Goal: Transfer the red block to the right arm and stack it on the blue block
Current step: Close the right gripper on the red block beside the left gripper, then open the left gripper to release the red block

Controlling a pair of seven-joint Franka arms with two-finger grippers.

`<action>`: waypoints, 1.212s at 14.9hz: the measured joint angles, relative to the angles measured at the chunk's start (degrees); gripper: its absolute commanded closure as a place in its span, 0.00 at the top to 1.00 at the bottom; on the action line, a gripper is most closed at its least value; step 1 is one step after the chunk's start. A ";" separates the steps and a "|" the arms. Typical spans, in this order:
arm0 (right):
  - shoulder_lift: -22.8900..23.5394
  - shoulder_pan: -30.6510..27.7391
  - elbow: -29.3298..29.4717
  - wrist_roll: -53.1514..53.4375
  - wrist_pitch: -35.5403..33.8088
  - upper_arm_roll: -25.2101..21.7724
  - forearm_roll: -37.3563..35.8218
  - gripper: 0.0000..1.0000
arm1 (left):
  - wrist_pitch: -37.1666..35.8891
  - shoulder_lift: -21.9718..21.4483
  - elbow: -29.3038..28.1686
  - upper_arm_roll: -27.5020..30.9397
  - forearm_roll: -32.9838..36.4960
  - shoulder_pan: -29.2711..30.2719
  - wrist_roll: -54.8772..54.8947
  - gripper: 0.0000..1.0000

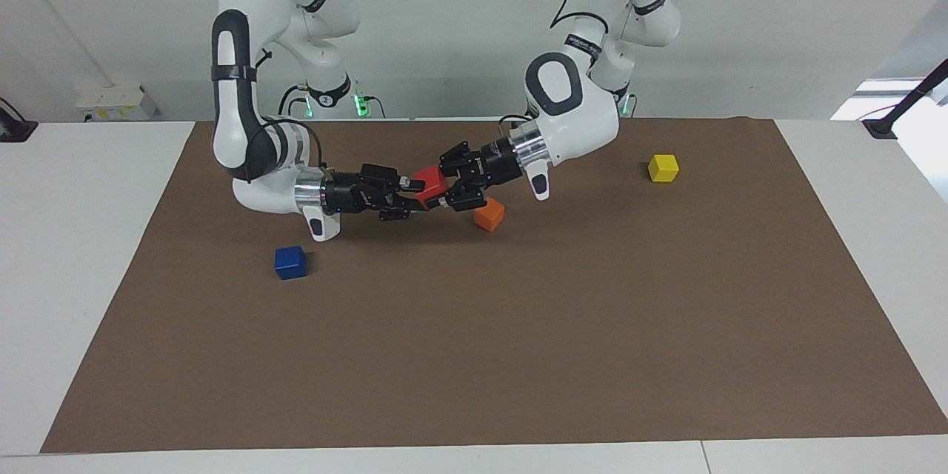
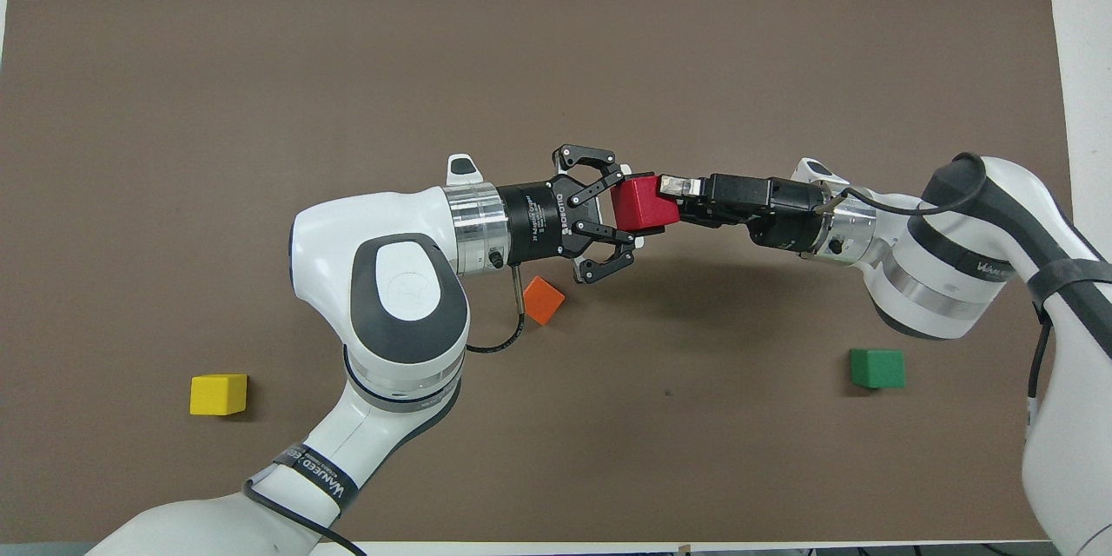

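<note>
The red block (image 1: 429, 183) is held up in the air between the two grippers, over the mat beside the orange cube. My right gripper (image 1: 416, 192) is shut on the red block (image 2: 644, 201); in the overhead view the right gripper (image 2: 667, 204) reaches it from the right arm's end. My left gripper (image 1: 452, 181) is shut on the block too; the overhead view shows the left gripper (image 2: 627, 210) the same way. The blue block (image 1: 290, 262) lies on the mat below the right arm's wrist. It is hidden in the overhead view.
An orange cube (image 1: 489, 215) lies just under the left gripper. A yellow cube (image 1: 663, 167) lies toward the left arm's end. A green cube (image 2: 877, 367) lies near the right arm's base. A brown mat (image 1: 518, 355) covers the table.
</note>
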 measured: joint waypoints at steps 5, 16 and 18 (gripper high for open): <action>0.00 0.06 -0.02 0.00 0.20 0.07 0.28 0.19 | 0.00 0.00 0.02 0.06 0.00 0.01 0.00 0.00; -0.18 0.30 -0.03 0.76 1.35 0.12 0.39 0.00 | 0.01 0.00 0.12 0.04 -0.05 0.00 0.07 1.00; -0.18 0.60 -0.03 1.05 2.21 0.15 0.39 0.00 | 0.01 0.00 0.21 -0.08 -0.05 -0.02 0.15 1.00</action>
